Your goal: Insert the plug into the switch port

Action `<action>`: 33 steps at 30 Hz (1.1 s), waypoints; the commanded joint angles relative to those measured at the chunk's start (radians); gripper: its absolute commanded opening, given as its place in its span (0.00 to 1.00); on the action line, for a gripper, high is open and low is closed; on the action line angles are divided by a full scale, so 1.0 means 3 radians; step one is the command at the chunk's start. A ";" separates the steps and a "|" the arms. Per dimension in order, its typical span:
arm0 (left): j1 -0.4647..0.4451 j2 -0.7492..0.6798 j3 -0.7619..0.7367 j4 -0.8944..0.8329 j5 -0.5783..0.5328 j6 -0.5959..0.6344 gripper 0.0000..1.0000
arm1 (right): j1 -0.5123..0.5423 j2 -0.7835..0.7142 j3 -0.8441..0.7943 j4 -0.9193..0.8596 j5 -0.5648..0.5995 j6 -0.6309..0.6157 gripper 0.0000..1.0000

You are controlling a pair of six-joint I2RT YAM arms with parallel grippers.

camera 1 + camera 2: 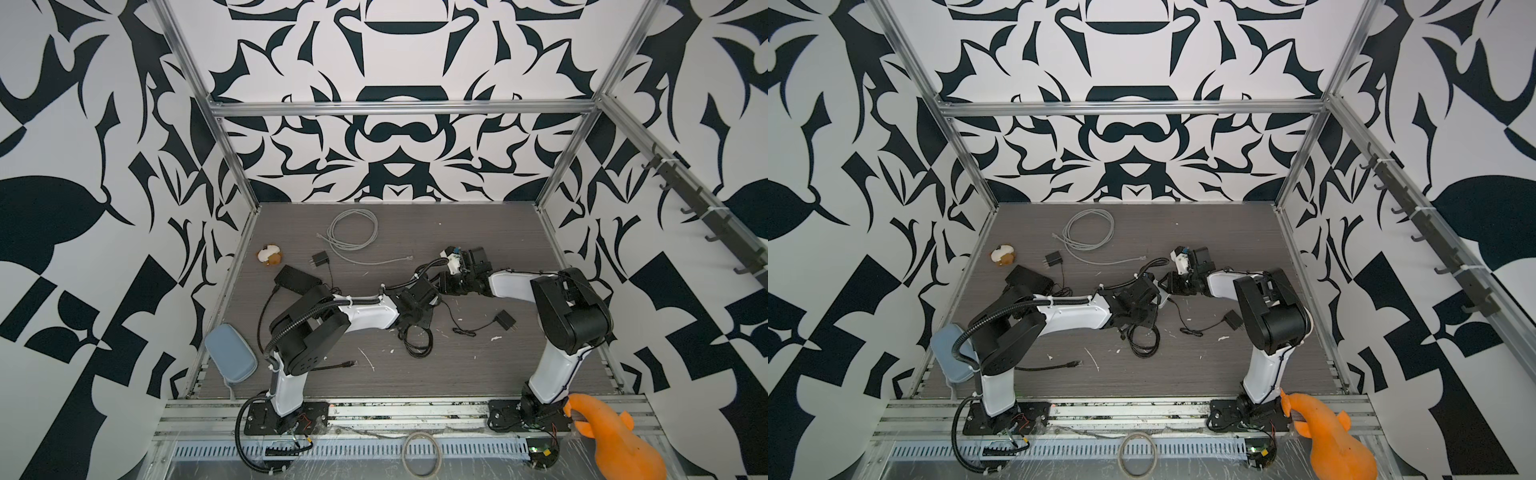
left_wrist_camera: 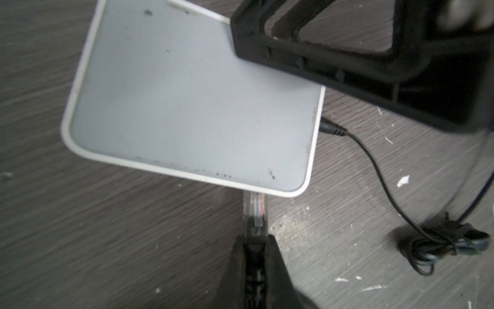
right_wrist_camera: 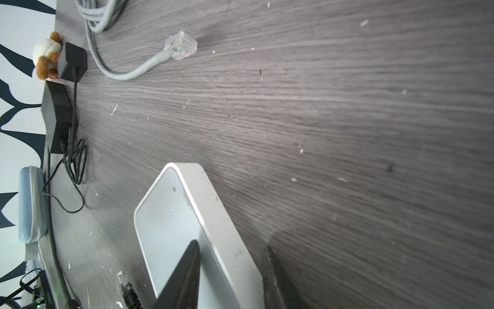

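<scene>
**While the Switch Is Held, the Plug Sits at Its Edge**

Where the clear plug (image 2: 255, 206) meets the white switch (image 2: 187, 107), its tip slips under the rim of one edge, close to a rounded corner. The port face is hidden there, so whether the plug is seated cannot be told. Just behind it, the left gripper (image 2: 255, 242) is clamped tight on the plug's black boot, with the cable running back between the fingers.

The switch lies near the middle of the grey wood-grain table (image 1: 457, 374), grey top face up. The right gripper (image 3: 232, 270) clasps it by its rim with the jaws partway apart. One finger is over the top face and one is just past the lower edge of the side wall.

A thin black power lead (image 2: 374, 160) enters the adjoining side just round the corner from the plug. It trails off to a tangled bundle (image 2: 441, 240) on the table.

Farther out, a grey cable (image 1: 353, 230) lies coiled toward the back, and its loose connector (image 3: 181, 45) rests on bare wood. At the left rear sit a black adapter (image 1: 319, 259), a plush toy (image 1: 270, 254) and a black box (image 1: 293, 276). A blue-grey case (image 1: 230, 353) overhangs the left edge, and a second adapter (image 1: 505, 321) lies near the right arm. An orange toy (image 1: 615, 440) sits off the front right corner.
</scene>
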 commanded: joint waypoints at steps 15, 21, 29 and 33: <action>0.0110 0.0249 -0.0353 -0.0031 -0.0159 0.0326 0.03 | 0.0097 0.0142 -0.0198 -0.0415 -0.0646 -0.0284 0.33; 0.0176 0.0182 -0.0651 0.0583 -0.0124 0.0566 0.03 | 0.0186 0.0262 -0.0135 -0.0754 -0.0852 -0.0573 0.32; 0.0334 0.0220 -0.0781 0.0954 0.0052 0.0793 0.03 | 0.0392 0.0358 -0.0042 -0.0953 -0.1004 -0.0743 0.29; 0.0421 0.0319 -0.0726 0.0929 0.0137 0.0790 0.02 | 0.0525 0.0324 -0.0054 -0.0951 -0.1154 -0.0752 0.28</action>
